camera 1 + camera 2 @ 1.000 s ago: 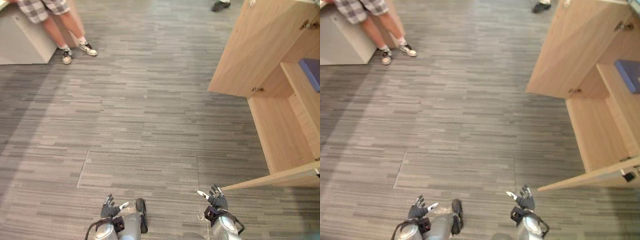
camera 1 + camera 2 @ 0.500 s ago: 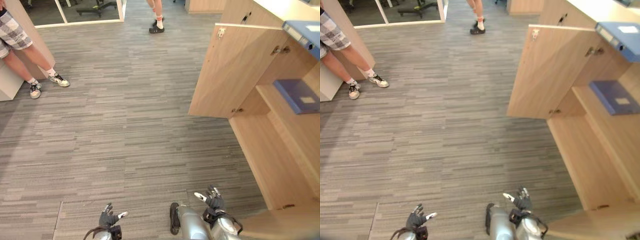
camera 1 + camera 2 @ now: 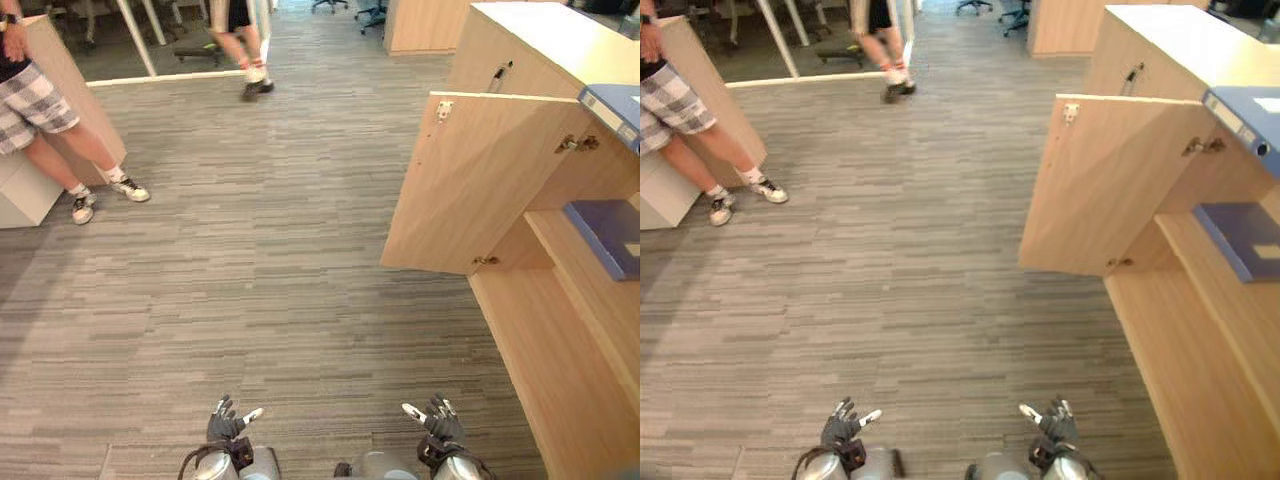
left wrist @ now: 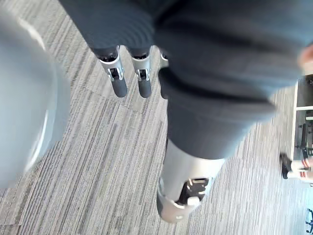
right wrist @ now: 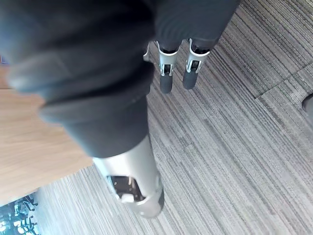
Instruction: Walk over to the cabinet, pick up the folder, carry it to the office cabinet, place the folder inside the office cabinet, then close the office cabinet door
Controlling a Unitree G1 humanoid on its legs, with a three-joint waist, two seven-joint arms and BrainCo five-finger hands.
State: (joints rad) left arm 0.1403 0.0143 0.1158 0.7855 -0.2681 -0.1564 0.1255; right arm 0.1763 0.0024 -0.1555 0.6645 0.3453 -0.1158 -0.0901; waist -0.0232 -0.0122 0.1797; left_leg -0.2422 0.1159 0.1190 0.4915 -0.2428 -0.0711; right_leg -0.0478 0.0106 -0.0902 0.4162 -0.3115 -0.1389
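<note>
Left hand (image 3: pixel 225 422) shows at the bottom edge of the left eye view, left of centre, fingers loosely spread and thumb out, over the grey striped carpet floor (image 3: pixel 260 270); right hand (image 3: pixel 440 420) sits at the bottom edge right of centre, likewise wide and relaxed; neither hand touches anything; the office cabinet (image 3: pixel 560 40) of pale wood fills the right side of the frame, its door (image 3: pixel 470 180) swung open toward the middle of the floor; a blue folder (image 3: pixel 605 235) lies flat on the shelf (image 3: pixel 570 250) inside, at the right edge, well apart from both hands; a second blue folder (image 3: pixel 615 110) rests on the cabinet's top surface, at the upper right edge; a person (image 3: pixel 45 100) in plaid shorts stands at the upper left beside a pale cabinet, and another person (image 3: pixel 245 40) is at the top, left of centre. From the right eye view the same layout holds, with the shelf folder at the right edge to the right of the open door's hinges. Seen from the left wrist view, that hand's fingers (image 4: pixel 119 83) point straight out over the carpet with the thumb (image 4: pixel 188 196) apart from them. Over on the right wrist view, the fingers (image 5: pixel 166 78) are also straight above the carpet, thumb (image 5: pixel 132 191) held apart, with a pale wood panel (image 5: pixel 29 147) just beside the hand.
</note>
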